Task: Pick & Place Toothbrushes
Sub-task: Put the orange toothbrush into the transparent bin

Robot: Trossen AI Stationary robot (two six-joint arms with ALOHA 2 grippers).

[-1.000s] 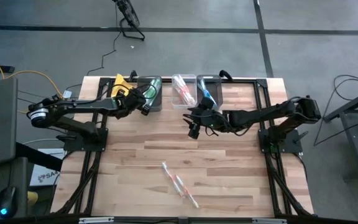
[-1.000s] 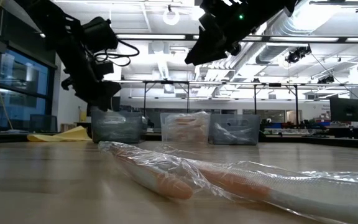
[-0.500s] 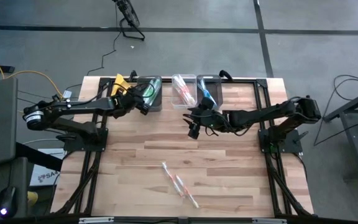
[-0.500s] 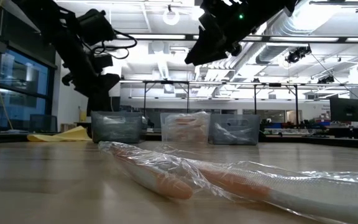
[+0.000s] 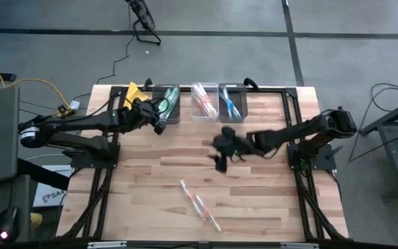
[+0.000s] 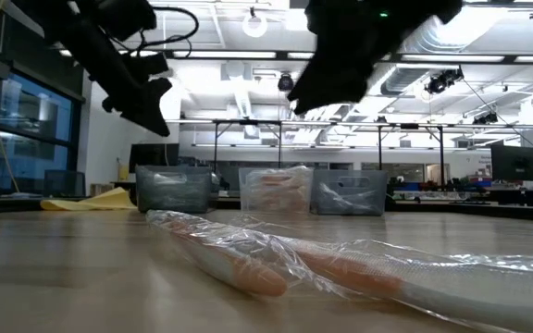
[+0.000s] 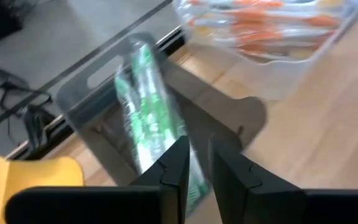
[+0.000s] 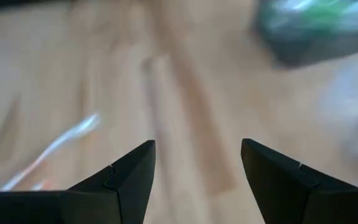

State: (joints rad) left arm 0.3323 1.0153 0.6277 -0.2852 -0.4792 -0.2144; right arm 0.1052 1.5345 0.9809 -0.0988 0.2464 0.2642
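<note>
At the near end of the bench [image 5: 254,200], two wrapped toothbrushes [image 5: 199,205] lie loose on the wood, touching end to end in a slanting line; the low view shows them close up [image 6: 276,264] in crinkled clear film, both with orange-pink ends. Above mid-bench the right hand [image 5: 222,153] hangs clear of the surface, its fingers [image 8: 120,177] spread well apart with nothing between them, bare wood and a pale stick blurred beyond. Farther back the left hand [image 5: 159,124] hovers just in front of the left bin [image 5: 169,116]; its fingers [image 7: 178,165] stand nearly together with only a slim gap, and they seem to hold nothing, though the wrapped green toothbrushes [image 7: 151,106] in that bin lie right behind them. The middle bin [image 5: 204,102] holds orange-pink ones, the right bin [image 5: 232,104] blue ones. A yellow cloth [image 5: 133,93] lies at the far left corner.
</note>
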